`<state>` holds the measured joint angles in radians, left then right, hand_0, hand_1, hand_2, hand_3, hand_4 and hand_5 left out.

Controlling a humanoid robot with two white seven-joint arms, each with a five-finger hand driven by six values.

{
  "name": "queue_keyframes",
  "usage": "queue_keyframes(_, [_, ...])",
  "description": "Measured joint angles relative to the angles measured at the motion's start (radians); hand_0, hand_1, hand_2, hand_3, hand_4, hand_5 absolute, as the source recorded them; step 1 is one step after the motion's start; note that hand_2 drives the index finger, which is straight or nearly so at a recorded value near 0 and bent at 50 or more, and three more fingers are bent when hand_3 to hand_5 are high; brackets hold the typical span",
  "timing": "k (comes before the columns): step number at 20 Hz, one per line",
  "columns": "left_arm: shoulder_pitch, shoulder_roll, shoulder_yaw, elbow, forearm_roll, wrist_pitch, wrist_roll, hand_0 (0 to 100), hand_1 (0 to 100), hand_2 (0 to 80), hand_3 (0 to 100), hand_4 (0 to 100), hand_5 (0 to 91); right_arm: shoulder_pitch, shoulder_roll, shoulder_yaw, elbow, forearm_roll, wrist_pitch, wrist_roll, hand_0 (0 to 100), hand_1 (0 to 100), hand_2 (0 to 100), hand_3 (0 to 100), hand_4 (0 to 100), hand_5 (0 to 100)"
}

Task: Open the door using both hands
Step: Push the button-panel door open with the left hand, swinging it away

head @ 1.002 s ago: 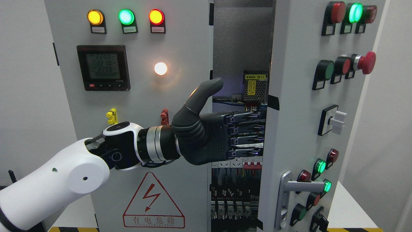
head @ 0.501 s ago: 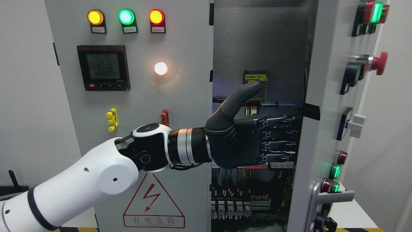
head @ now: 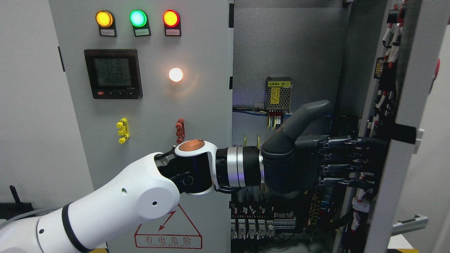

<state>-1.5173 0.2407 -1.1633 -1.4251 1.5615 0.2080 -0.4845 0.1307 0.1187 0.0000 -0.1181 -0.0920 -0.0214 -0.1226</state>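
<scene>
Door point(head: 397, 168) is being pushed wide at the cabinet's right edge, the left hand's point(head: 299, 165) fingers point(head: 342, 161) lying straight and apart against its inner face, clamping nothing; the next move, I judge, is more outward push; the warning sign point(head: 168, 232) reads 有电危险.

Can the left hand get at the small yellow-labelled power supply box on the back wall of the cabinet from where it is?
Probably yes. The grey right-hand door is swung wide, leaving the cabinet open, and the yellow-labelled power supply box sits uncovered just above and behind the left hand, whose fingers are extended against the door's inner side.
</scene>
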Motion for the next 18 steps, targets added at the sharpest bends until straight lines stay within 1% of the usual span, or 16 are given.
queue_keyframes(5, [-0.001, -0.068, 0.001, 0.002, -0.009, 0.001, 0.067, 0, 0, 0.0, 0, 0, 0.0, 0.000, 0.000, 0.000, 0.000, 0.000, 0.000, 0.000, 39, 0, 0, 0, 0, 0])
queue_keyframes(12, [-0.016, -0.159, 0.001, 0.004, -0.016, -0.002, 0.140, 0, 0, 0.0, 0, 0, 0.0, 0.000, 0.000, 0.000, 0.000, 0.000, 0.000, 0.000, 39, 0, 0, 0, 0, 0])
queue_keyframes(18, [-0.028, -0.219, -0.001, 0.005, -0.051, -0.015, 0.156, 0, 0, 0.0, 0, 0, 0.0, 0.000, 0.000, 0.000, 0.000, 0.000, 0.000, 0.000, 39, 0, 0, 0, 0, 0])
